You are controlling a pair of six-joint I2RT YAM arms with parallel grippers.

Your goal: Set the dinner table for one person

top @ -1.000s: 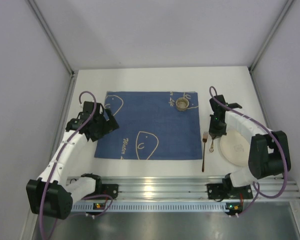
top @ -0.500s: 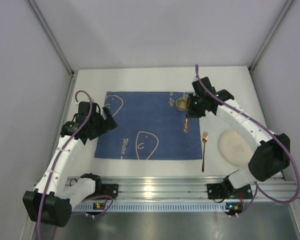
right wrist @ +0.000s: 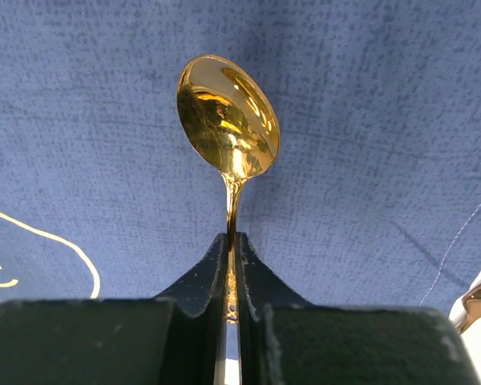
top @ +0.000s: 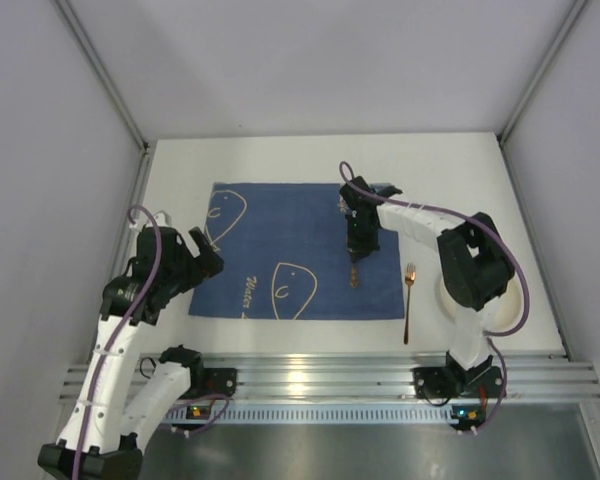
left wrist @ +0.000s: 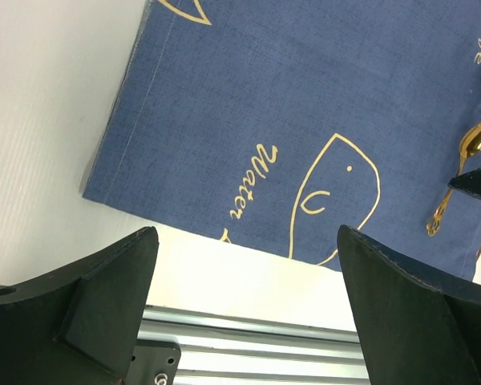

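The dinner table (top: pixel 280 160) is a white tabletop with a blue cloth (top: pixel 280 240) at its middle. My right gripper (top: pixel 358 243) is shut on the handle of a gold spoon (top: pixel 354 272) and holds it over the cloth's right part. In the right wrist view the spoon's bowl (right wrist: pixel 228 116) sticks out past the closed gripper (right wrist: pixel 232 245), over the cloth. My left gripper (top: pixel 198 262) is open and empty at the cloth's left edge. In the left wrist view it (left wrist: pixel 247 241) frames the cloth's near corner, with the spoon (left wrist: pixel 463 164) at far right.
A gold fork (top: pixel 408 300) lies on the table just right of the cloth. A white plate (top: pixel 465 300) lies right of the fork, partly under the right arm. A ribbed aluminium rail (top: pixel 310 375) runs along the near edge. Grey walls enclose the table.
My right gripper has carried the spoon from beside the plate, past the far right of the cloth, to over its right part. My left arm has drawn back toward the near left.
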